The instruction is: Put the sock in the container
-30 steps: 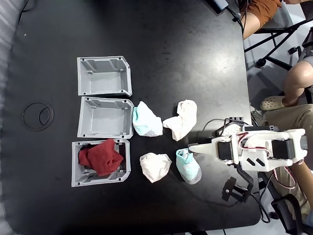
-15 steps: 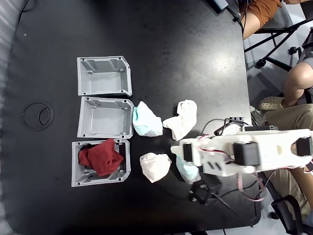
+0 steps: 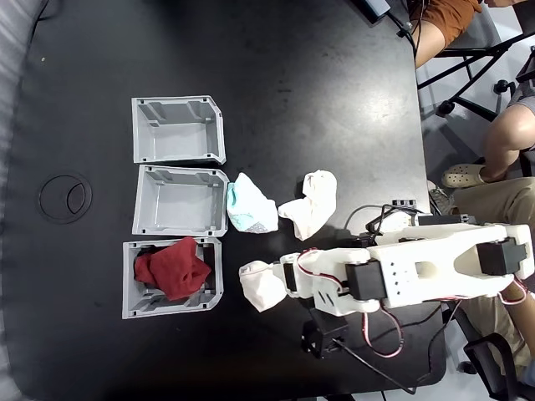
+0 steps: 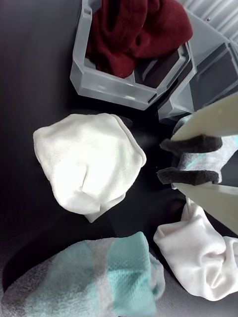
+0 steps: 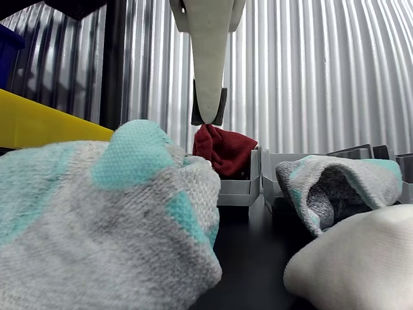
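Note:
The sock is a rounded white lump on the black table, just right of the lowest grey container. In the wrist view the sock lies left of my gripper. The black foam pads stand slightly open with nothing between them, a short gap from the sock. In the fixed view my gripper hovers at the sock's right edge. Three alike containers stand in a column; I cannot tell which one is meant. The middle container and the top one are empty.
A dark red cloth fills the lowest container. A mint-and-white sock and a longer bent white sock lie right of the middle container. Another mint sock lies under my arm. A person's legs are beyond the table's right edge.
My arm has reached leftward from the table's right edge, passing over the lower mint sock and arriving beside the white sock. The socks and containers have not moved.

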`<state>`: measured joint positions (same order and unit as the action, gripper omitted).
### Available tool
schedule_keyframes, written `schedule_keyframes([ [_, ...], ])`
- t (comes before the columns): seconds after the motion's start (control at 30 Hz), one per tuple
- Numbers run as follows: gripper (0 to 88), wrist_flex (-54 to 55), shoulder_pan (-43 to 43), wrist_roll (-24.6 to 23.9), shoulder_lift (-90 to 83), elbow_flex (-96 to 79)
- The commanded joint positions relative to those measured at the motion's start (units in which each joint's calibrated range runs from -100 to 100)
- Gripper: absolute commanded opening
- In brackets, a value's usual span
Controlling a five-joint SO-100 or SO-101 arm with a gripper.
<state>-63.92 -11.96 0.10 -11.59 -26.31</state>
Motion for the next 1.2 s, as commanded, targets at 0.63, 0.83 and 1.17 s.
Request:
schedule_keyframes([
  [0.63,37.7,-0.30,-9.81,0.21,11.64,7.64],
  [0.83,38.0,-0.30,-7.60,0.21,17.41,8.36],
  [1.17,37.4,-0.47,-7.68,0.27,18.33,8.54],
])
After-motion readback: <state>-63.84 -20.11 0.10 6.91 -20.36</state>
